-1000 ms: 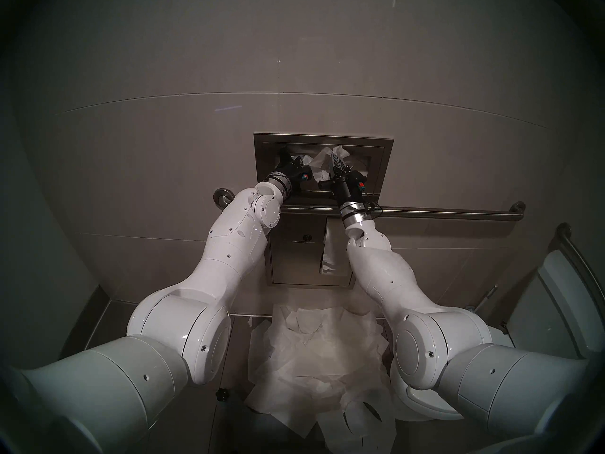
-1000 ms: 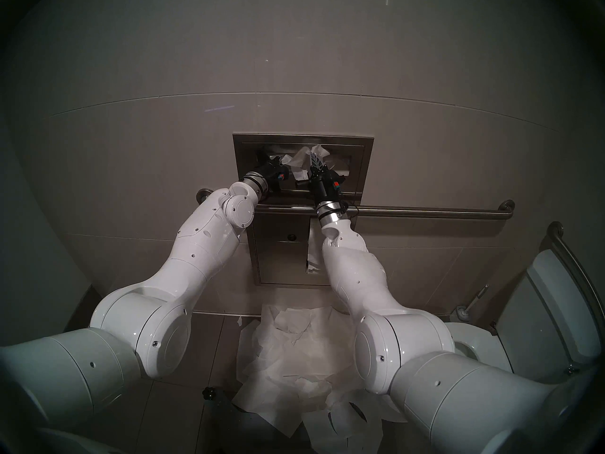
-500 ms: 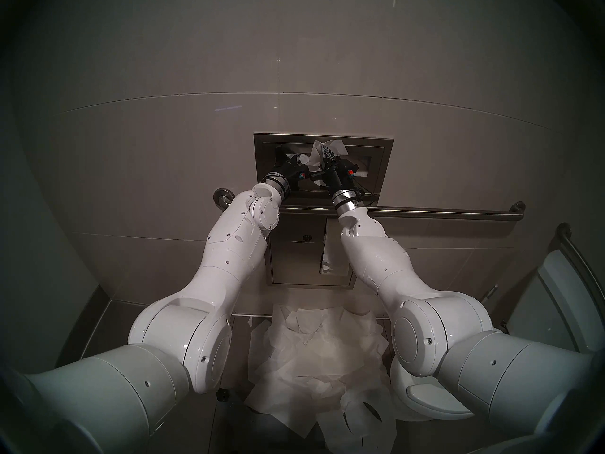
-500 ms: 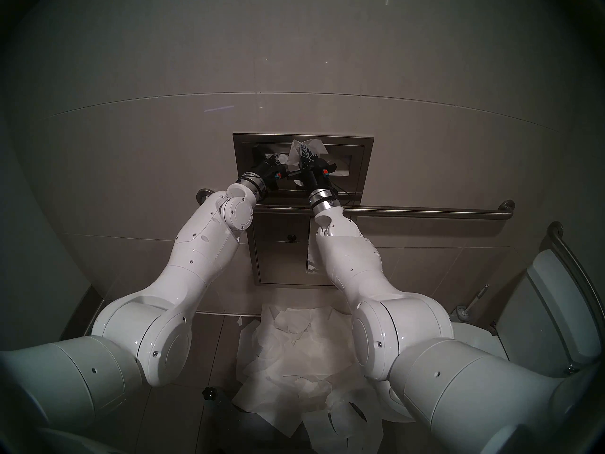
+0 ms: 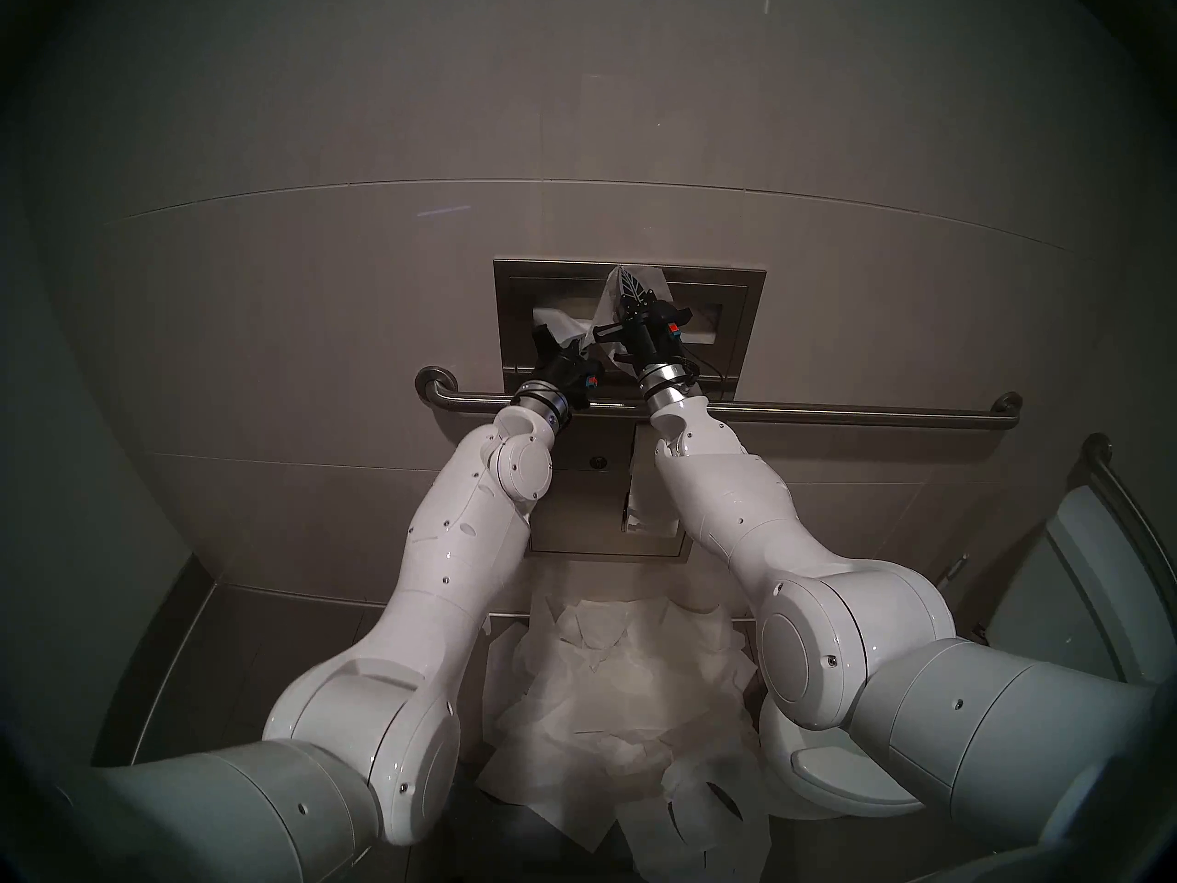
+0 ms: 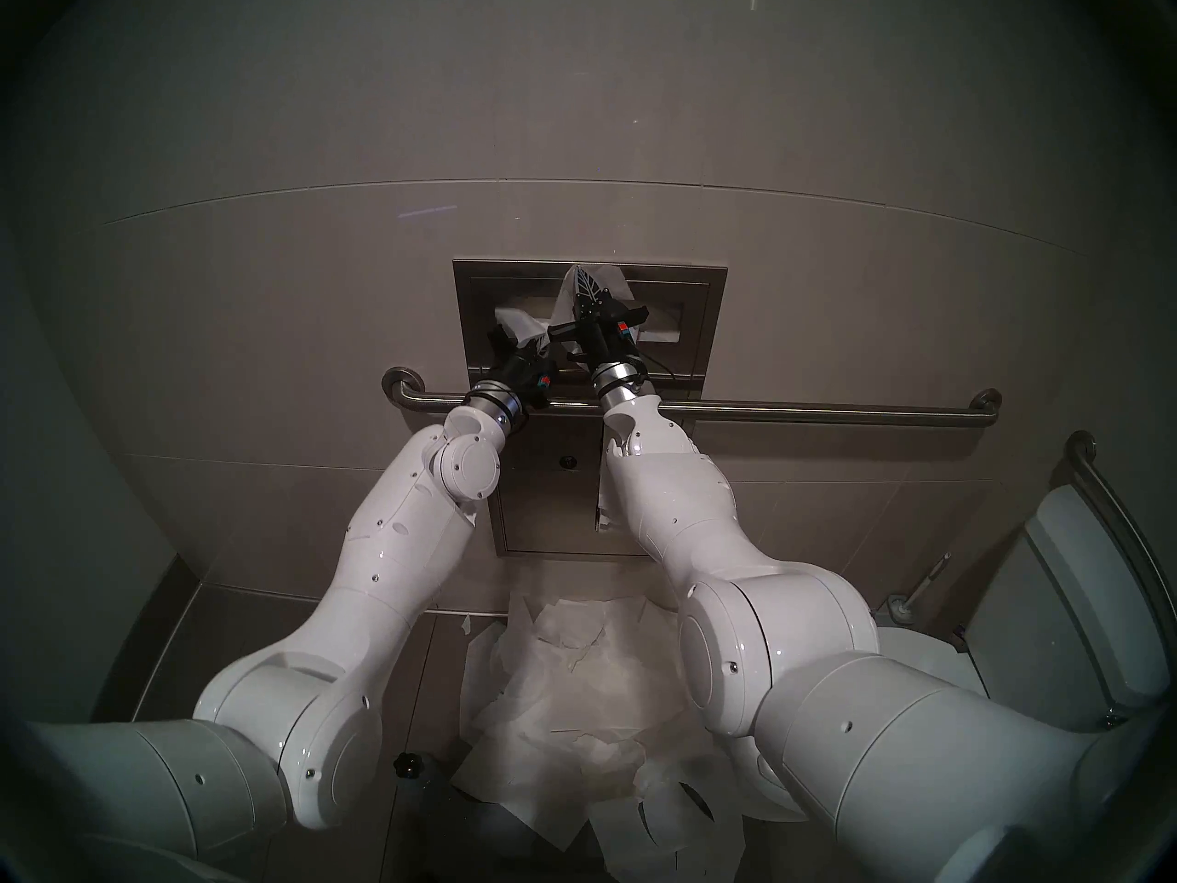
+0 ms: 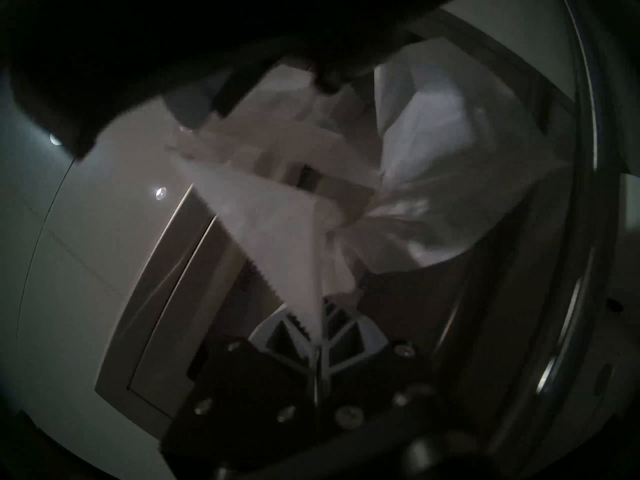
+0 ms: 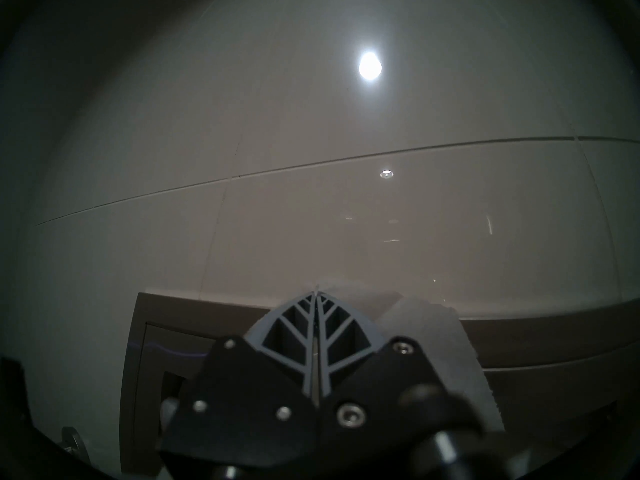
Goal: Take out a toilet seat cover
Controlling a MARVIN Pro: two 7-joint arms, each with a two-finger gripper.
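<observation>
Steel grab bar [image 5: 828, 411] crosses beneath both arms.

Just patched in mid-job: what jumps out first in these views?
Both grippers are shut on one crinkled toilet seat cover at the steel wall dispenser: the right gripper high near its top edge, the left gripper lower. A heap of loose paper sheets covers the floor below.

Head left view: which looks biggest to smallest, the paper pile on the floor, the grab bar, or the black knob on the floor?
1. Paper pile: the widest patch by far.
2. Grab bar: long but thin, so it looks smaller than the pile, though it is nearer to the camera.
3. Knob: tiny.
</observation>
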